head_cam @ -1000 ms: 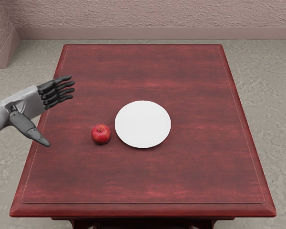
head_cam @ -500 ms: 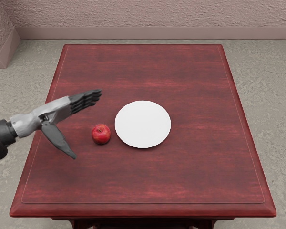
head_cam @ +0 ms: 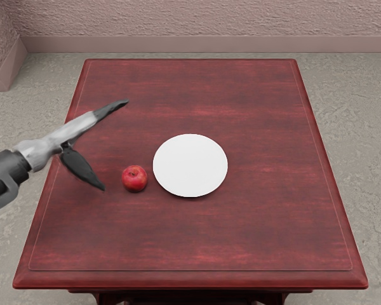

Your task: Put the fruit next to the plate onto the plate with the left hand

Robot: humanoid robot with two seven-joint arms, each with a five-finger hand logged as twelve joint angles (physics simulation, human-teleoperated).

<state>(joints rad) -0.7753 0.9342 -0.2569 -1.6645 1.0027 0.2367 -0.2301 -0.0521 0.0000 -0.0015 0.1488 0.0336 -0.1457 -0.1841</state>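
Near the middle of the dark red bench [head_cam: 254,89], a white round plate [head_cam: 190,165] is seen lying flat, with nothing on it. At about 9 o'clock from the plate, just beside its rim, a red apple [head_cam: 134,178] is set upright on the wood, its stalk dimple turned up. Whether the apple touches the rim cannot be told; a thin strip of bench seems to show between them.

At about 10 o'clock from the apple, the left robot hand [head_cam: 75,130] is held above the bench's left side, its grey arm coming in from the picture's left edge. The robot hand is seen nearly edge-on. Its fingers [head_cam: 111,108] are stretched out straight and close together, pointed toward 2 o'clock, while the dark thumb [head_cam: 82,170] is spread far away from them and pointed toward 4 o'clock. The robot hand is thus wide and nothing is held in it. The thumb's tip is found near the apple, at its 9 o'clock, with bare wood between the two.

Around the bench a pale speckled floor [head_cam: 362,101] is shown.
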